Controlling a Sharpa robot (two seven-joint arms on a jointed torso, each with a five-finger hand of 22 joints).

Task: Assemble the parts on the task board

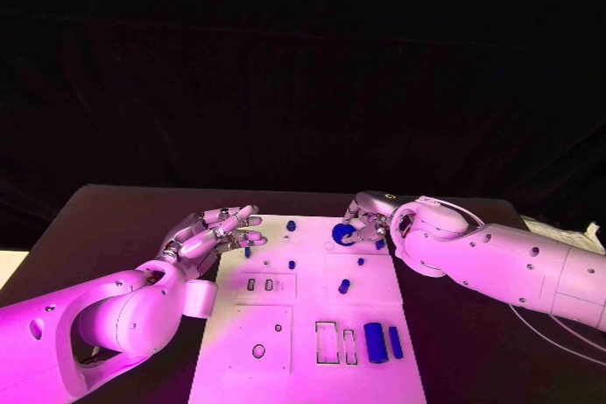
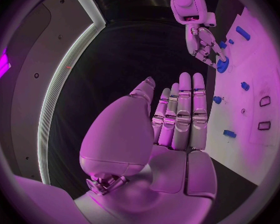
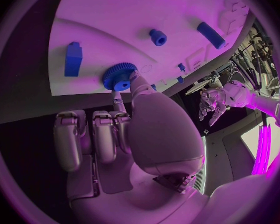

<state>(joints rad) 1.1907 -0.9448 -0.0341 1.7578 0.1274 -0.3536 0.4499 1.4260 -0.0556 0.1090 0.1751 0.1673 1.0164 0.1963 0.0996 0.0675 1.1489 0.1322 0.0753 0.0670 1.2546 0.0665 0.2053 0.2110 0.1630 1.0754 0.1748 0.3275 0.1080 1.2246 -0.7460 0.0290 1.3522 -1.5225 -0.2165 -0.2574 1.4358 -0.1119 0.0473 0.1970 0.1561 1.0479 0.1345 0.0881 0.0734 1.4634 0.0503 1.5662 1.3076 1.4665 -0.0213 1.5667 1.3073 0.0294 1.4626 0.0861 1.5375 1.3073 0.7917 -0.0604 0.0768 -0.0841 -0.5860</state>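
Observation:
The white task board (image 1: 303, 325) lies lengthwise in the middle of the table. At its far right corner my right hand (image 1: 369, 218) pinches a blue toothed wheel (image 1: 343, 235) low over the board. In the right wrist view my thumb lies against the wheel (image 3: 120, 76) at the board's edge (image 3: 84, 87). The left wrist view has the same wheel (image 2: 222, 64) at the right hand's (image 2: 201, 42) fingertips. My left hand (image 1: 217, 233) hovers at the board's far left corner and holds nothing. Its fingers are stretched out (image 2: 180, 117).
Two blue bars (image 1: 383, 341) lie near the board's near right corner beside rectangular slots (image 1: 334, 343). Small blue pegs (image 1: 343, 286) stand around the board's middle and far end. A blue block (image 3: 72, 58) sits near the wheel. Cables lie off the table's right side (image 1: 556, 233).

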